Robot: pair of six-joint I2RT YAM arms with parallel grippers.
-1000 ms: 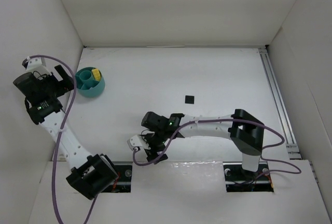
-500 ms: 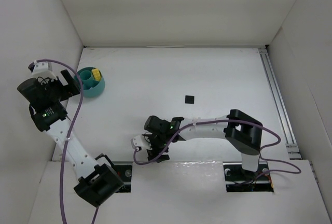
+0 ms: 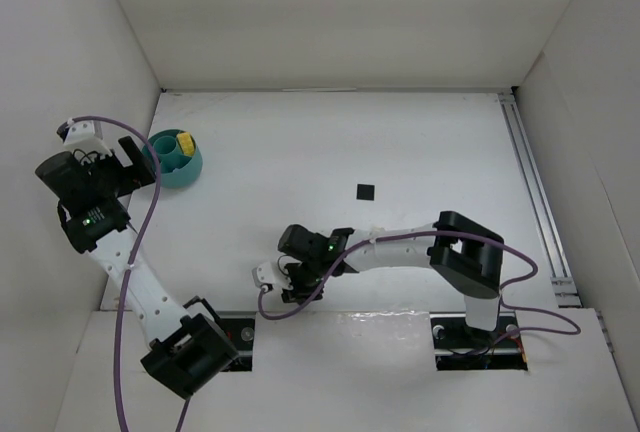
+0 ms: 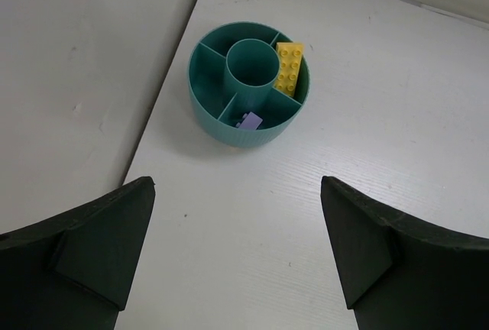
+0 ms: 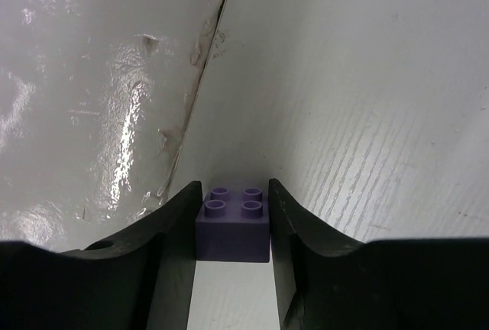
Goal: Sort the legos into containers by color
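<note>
The teal divided bowl (image 4: 229,127) stands by the left wall, also in the top view (image 3: 190,174). One compartment holds a yellow lego (image 4: 289,66), another a lilac lego (image 4: 249,121). My left gripper (image 4: 237,192) hangs open just short of the bowl, nothing between its fingers. At the table's front edge my right gripper (image 5: 233,186) is shut on a purple lego (image 5: 233,223), both fingers pressed to its sides. From above, that gripper (image 3: 292,287) hides the brick. A flat black square patch (image 3: 366,191) lies mid-table.
A glossy white ledge (image 5: 92,101) rises directly in front of the right gripper at the table's near edge. White walls enclose the table; the left wall (image 4: 76,63) runs close beside the bowl. A metal rail (image 3: 535,192) lines the right side.
The right jaws have closed onto the purple lego, and that gripper has edged a little toward the front ledge. The left arm shifted slightly early on, then stayed still.
</note>
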